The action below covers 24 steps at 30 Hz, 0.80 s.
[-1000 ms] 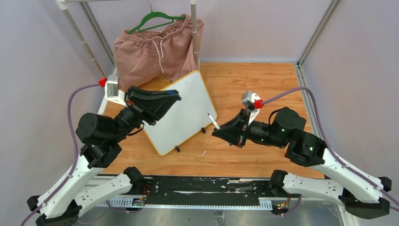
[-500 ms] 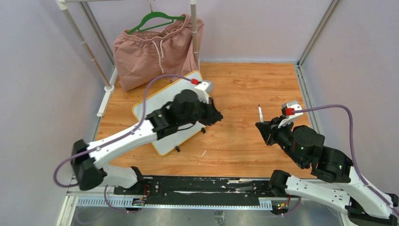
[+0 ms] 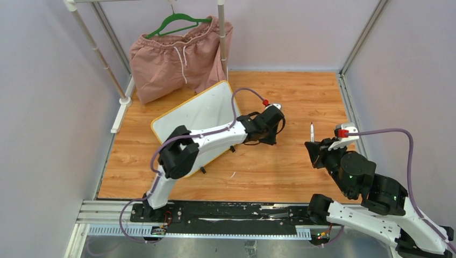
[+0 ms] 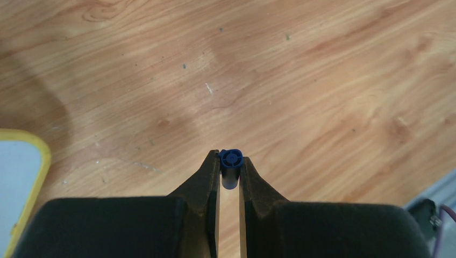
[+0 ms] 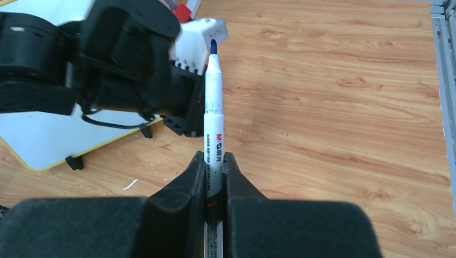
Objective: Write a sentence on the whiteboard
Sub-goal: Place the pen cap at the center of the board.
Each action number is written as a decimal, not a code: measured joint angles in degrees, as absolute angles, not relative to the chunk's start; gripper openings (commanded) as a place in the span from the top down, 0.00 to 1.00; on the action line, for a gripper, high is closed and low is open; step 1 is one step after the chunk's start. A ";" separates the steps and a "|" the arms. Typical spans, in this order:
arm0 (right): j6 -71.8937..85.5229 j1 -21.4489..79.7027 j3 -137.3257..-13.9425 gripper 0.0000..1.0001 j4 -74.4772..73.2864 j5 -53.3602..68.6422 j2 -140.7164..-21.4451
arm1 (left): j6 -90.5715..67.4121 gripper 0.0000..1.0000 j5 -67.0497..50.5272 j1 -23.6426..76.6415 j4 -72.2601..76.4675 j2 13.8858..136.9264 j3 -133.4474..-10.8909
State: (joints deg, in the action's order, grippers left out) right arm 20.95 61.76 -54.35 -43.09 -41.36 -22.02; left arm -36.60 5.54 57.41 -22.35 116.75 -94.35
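Overhead view of a wooden table (image 3: 301,97). Upper left of centre: the whiteboard (image 3: 200,114), lying at a slant, yellow-framed, white face seemingly blank, with no sentence visible on it yet.

Right of centre: the right gripper (image 3: 313,145), pinched narrow on the barrel of a white marker (image 3: 312,131). Marker uncapped, blue tip toward the top of the frame, long axis running bottom to top.

Left of that, clearly apart: the left gripper (image 3: 270,131), just off the board's right edge, closed tight on a small blue cap (image 4: 231,159), seen end-on in the wrist view.

Board to the left of the marker tip, with the left arm (image 3: 215,141) stretched across the board's lower right part, directly between the two. By judgement, writing falls to the marker-holding arm, though farther from the board than the cap-holding one; probably a need for that arm to clear off first.

Upper left: pink shorts (image 3: 177,56) on a green hanger (image 3: 180,22), behind the board and out of the likely path.
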 measured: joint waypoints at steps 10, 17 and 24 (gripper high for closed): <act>21.04 61.76 -54.30 1.00 -44.07 -42.57 -20.27 | -42.70 1.00 13.89 59.46 -36.64 131.15 -112.38; 21.02 61.76 -54.37 1.00 -44.86 -43.59 -19.68 | -45.76 1.00 15.35 59.40 -41.69 135.50 -115.66; 20.99 61.76 -54.39 1.00 -45.08 -44.03 -19.42 | -46.92 0.86 15.03 59.37 -43.16 136.38 -115.96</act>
